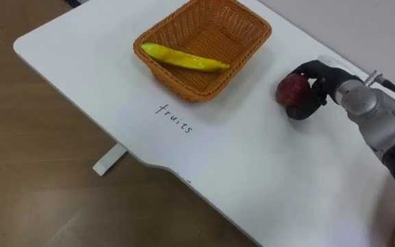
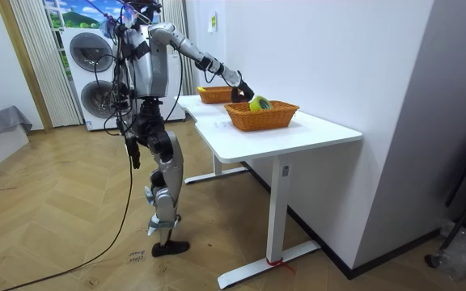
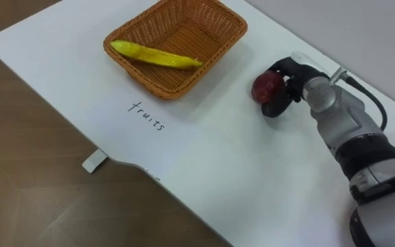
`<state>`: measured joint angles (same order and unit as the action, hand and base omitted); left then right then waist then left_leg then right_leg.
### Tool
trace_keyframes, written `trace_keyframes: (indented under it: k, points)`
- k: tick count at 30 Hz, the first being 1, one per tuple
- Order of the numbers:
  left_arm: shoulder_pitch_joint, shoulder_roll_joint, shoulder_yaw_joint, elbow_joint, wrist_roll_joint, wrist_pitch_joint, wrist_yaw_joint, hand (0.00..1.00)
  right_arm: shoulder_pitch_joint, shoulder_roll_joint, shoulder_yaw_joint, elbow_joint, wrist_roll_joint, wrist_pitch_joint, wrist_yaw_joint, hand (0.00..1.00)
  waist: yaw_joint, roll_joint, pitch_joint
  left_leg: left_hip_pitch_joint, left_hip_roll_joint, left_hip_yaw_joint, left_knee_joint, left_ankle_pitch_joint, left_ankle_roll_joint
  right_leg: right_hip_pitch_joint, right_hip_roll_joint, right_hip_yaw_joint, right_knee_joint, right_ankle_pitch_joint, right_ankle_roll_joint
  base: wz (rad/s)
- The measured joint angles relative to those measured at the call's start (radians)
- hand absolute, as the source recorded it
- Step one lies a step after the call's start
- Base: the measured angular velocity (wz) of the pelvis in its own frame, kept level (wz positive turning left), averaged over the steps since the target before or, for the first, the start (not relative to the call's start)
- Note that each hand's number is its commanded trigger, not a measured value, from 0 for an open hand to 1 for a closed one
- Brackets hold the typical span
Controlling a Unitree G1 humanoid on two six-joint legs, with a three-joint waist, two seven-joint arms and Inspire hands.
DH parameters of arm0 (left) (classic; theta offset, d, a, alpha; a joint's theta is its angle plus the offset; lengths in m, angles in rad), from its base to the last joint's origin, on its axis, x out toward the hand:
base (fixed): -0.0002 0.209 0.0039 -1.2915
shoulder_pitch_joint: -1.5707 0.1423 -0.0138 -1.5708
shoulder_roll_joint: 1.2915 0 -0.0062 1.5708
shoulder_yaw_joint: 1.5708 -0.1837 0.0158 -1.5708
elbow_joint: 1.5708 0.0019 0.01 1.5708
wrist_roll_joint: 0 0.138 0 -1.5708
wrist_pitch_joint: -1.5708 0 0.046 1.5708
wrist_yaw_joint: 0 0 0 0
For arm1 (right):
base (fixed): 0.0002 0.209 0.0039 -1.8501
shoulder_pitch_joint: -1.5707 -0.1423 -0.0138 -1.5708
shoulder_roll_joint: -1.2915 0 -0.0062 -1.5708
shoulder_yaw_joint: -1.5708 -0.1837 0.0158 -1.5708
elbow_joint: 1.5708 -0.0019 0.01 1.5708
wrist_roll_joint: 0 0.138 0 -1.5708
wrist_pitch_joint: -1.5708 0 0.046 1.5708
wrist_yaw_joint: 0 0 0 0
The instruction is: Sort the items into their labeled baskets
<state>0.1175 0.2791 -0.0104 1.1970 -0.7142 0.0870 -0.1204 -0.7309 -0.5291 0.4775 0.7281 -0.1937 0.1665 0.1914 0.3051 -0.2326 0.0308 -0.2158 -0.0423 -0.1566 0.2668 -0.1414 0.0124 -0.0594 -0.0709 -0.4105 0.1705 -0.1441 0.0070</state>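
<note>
white table against wall, wood floor, right hand around red fruit

Between my right hand, curled round the dark red round fruit, and the brown woven wicker basket runs a bare strip of white tabletop. The basket's raised wall is the one barrier that way. Inside, a long yellow banana lies across the near half; the far half is free. In the room view a second orange wicker basket stands near my hand's other side, and a white wall rises close behind the table.
</note>
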Motion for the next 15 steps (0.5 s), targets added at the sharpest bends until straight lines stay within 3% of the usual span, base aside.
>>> trace_keyframes:
  k: [6, 8, 10, 13, 15]
  points:
    - [0.005, -0.023, 0.043, 0.0, 0.011, -0.011, -0.02, 0.0, 0.013, -0.047, -0.047, -0.164, -0.001, 0.0, 0.031, 1.0, -0.054, 0.015, -0.0126, 0.026, -0.001, 0.003, 0.002, -0.001, 0.001, 0.025, -0.001, 0.001, 0.001, 0.0, 0.0, -0.01]
    - [0.01, -0.028, 0.048, 0.0, 0.01, -0.01, -0.021, 0.0, 0.018, -0.058, -0.075, -0.186, -0.001, 0.0, 0.03, 1.0, -0.055, 0.019, -0.0134, 0.05, -0.001, 0.004, -0.002, -0.002, 0.002, 0.047, -0.001, 0.002, 0.0, 0.0, 0.0, 0.0]
    - [0.029, -0.029, 0.047, -0.012, 0.01, -0.004, -0.023, 0.0, 0.022, -0.069, -0.082, -0.204, -0.005, 0.008, 0.03, 1.0, -0.059, 0.022, -0.0216, 0.076, -0.001, 0.004, -0.015, -0.003, 0.003, 0.071, -0.002, -0.001, 0.0, -0.001, 0.002, 0.0]
    - [0.054, -0.034, 0.047, -0.03, 0.01, -0.004, -0.029, 0.0, 0.044, -0.072, -0.111, -0.243, -0.009, 0.01, 0.031, 1.0, -0.066, 0.027, -0.0224, 0.103, -0.004, 0.004, -0.02, -0.003, 0.003, 0.095, -0.005, -0.001, 0.0, -0.003, 0.005, 0.0]
    - [0.081, -0.04, 0.049, -0.051, 0.007, -0.005, -0.03, 0.0, 0.051, -0.074, -0.112, -0.271, -0.019, 0.02, 0.033, 1.0, -0.071, 0.03, -0.0295, 0.112, -0.005, 0.004, -0.029, -0.003, 0.004, 0.097, -0.008, 0.002, 0.002, -0.003, 0.006, -0.06]
